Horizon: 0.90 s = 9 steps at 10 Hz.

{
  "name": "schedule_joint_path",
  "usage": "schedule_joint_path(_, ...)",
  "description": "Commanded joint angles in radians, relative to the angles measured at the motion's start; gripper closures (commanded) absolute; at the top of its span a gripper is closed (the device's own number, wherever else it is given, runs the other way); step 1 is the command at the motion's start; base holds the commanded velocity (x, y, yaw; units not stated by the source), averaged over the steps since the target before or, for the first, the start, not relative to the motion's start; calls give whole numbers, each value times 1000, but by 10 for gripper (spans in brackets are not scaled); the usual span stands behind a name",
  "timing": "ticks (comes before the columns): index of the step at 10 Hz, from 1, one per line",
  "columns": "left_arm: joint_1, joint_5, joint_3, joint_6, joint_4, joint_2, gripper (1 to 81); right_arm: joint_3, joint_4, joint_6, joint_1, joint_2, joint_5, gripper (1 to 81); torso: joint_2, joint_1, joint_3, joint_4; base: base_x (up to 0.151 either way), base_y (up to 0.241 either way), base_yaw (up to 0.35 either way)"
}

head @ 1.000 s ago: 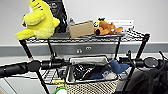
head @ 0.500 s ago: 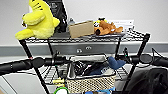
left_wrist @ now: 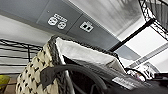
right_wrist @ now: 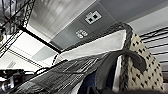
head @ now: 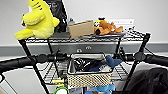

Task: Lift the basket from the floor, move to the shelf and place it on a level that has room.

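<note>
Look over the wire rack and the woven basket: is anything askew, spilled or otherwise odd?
Nothing looks spilled or damaged. The pale woven rectangular basket sits level between the two arms at the black wire rack. One oddity: a blue plush toy pokes up over the basket's rim. The big yellow plush overhangs the top tier's corner.

Plain pale wall (head: 105, 15) behind, a grey trunking band (head: 82, 47) running across it, sockets (left_wrist: 57, 21) set in, even light.
</note>
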Motion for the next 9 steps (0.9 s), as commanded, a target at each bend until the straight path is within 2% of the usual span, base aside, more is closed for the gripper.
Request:
schedule_joint_path(1,-197,-48,-72,16,44,45,811,-95,-33,5,210,66,29,811,0,0,0,0,0,0,0)
schedule_joint_path(9,-258,-36,-323,19,48,192,811,-342,-68,3,215,213,64,811,1,1,-1,0,0,0,0)
